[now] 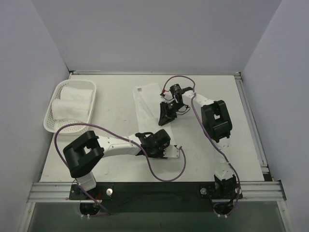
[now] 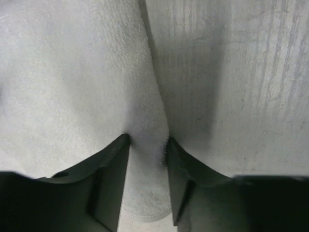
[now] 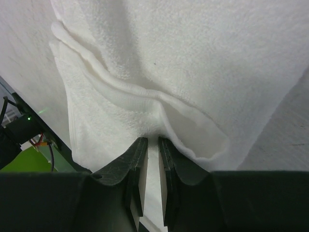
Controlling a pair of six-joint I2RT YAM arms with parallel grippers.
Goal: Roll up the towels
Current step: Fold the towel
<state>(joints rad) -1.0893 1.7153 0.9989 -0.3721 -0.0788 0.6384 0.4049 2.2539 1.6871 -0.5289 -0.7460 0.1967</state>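
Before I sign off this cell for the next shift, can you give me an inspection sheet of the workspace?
Surface: white table, no damage seen.
Job's things: towel lies mid-table; rolled towels sit in the basket at the left.
Clutter: nothing seen.
Grippers: left gripper is closing on the towel's near end; right gripper pinches a folded edge.
Cables: purple cables loop over the table from both arms.
Surroundings: plain walls on three sides.
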